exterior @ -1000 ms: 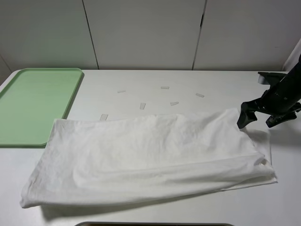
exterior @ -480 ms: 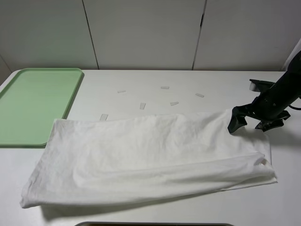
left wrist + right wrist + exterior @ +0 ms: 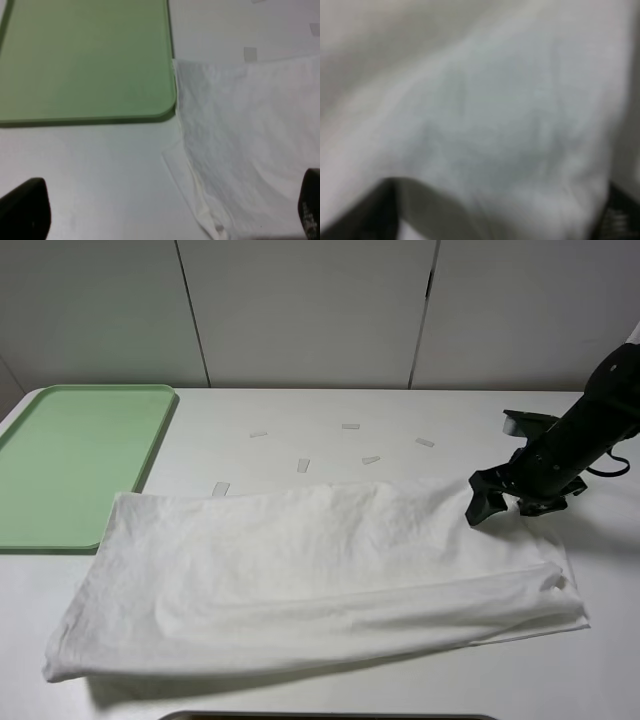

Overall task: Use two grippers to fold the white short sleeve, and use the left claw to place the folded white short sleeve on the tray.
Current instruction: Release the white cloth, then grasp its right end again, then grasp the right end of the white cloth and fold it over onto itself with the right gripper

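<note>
The white short sleeve [image 3: 310,570] lies folded into a long band across the table, its left end beside the tray [image 3: 70,460]. My right gripper [image 3: 510,508] is down at the band's far right corner, open, jaws astride the cloth edge. In the right wrist view the cloth [image 3: 485,115] fills the picture between the two dark fingertips [image 3: 362,215]. The exterior high view does not show my left gripper. In the left wrist view, my left gripper [image 3: 167,215] hangs open above the table where the shirt's left end [image 3: 250,130] meets the corner of the green tray [image 3: 85,60].
Several small white tape strips [image 3: 303,465] lie on the table behind the shirt. A dark edge [image 3: 320,717] runs along the table's front. Pale wall panels stand behind the table.
My right gripper has moved left and down from beside the shirt onto its far right corner. The shirt and tray have not moved.
</note>
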{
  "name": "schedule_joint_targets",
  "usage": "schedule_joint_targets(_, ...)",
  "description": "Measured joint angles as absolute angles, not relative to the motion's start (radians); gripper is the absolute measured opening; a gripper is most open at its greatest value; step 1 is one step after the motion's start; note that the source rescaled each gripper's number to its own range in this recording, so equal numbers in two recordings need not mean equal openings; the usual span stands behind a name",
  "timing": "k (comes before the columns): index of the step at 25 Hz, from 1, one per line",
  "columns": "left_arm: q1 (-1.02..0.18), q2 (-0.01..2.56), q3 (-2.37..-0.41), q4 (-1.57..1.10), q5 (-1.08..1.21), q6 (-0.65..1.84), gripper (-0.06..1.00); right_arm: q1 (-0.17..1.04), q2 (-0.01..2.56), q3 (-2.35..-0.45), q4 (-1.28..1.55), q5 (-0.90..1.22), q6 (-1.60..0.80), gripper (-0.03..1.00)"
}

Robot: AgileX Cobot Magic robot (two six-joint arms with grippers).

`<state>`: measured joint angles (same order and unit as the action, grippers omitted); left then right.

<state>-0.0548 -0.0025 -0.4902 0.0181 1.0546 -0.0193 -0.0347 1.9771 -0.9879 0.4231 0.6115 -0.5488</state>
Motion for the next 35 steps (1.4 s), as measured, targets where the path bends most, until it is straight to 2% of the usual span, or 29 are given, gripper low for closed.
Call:
schedule_joint_targets(1,-0.055,-0.002,-0.490,0.018,1.055,-0.019,1.00,-0.030,1.977,-0.988,0.426,0.610,-0.549,0.87)
schedule_joint_targets(2,-0.055,-0.002,-0.490,0.018,1.055,-0.019,1.00,-0.023,1.982,-0.983,0.434,0.610,-0.548,0.54)
schedule_joint_targets(3,-0.055,-0.002,-0.490,0.018,1.055,-0.019,1.00,-0.023,1.982,-0.983,0.434,0.610,-0.548,0.54)
schedule_joint_targets(5,-0.055,-0.002,-0.490,0.018,1.055,-0.019,1.00,-0.020,1.990,-0.979,0.434,0.604,-0.541,0.11)
schedule_joint_targets(6,-0.055,-0.002,-0.490,0.018,1.055,-0.019,1.00,-0.019,1.990,-0.978,0.424,0.596,-0.516,0.00)
schedule_joint_targets(13,-0.055,-0.002,-0.490,0.019,1.055,-0.019,1.00,-0.016,1.987,-0.996,0.270,0.584,-0.413,0.00)
schedule_joint_targets(16,-0.055,-0.002,-0.490,0.019,1.055,-0.019,1.00,-0.016,1.986,-1.034,0.063,0.588,-0.240,0.00)
schedule_joint_targets(17,-0.055,-0.002,-0.490,0.019,1.055,-0.019,1.00,-0.016,1.974,-1.065,-0.069,0.607,-0.110,0.00)
schedule_joint_targets(19,-0.055,-0.002,-0.490,0.019,1.055,-0.019,1.00,-0.016,1.954,-1.091,-0.148,0.618,0.011,0.00)
schedule_joint_targets(22,-0.055,-0.002,-0.490,0.019,1.055,-0.019,1.00,-0.016,1.917,-1.111,-0.196,0.620,0.121,0.00)
schedule_joint_targets(27,-0.055,-0.002,-0.490,0.019,1.055,-0.019,1.00,0.012,1.873,-1.111,-0.213,0.641,0.172,0.00)
schedule_joint_targets(35,-0.055,-0.002,-0.490,0.019,1.055,-0.019,1.00,0.211,1.783,-1.117,-0.212,0.763,0.270,0.00)
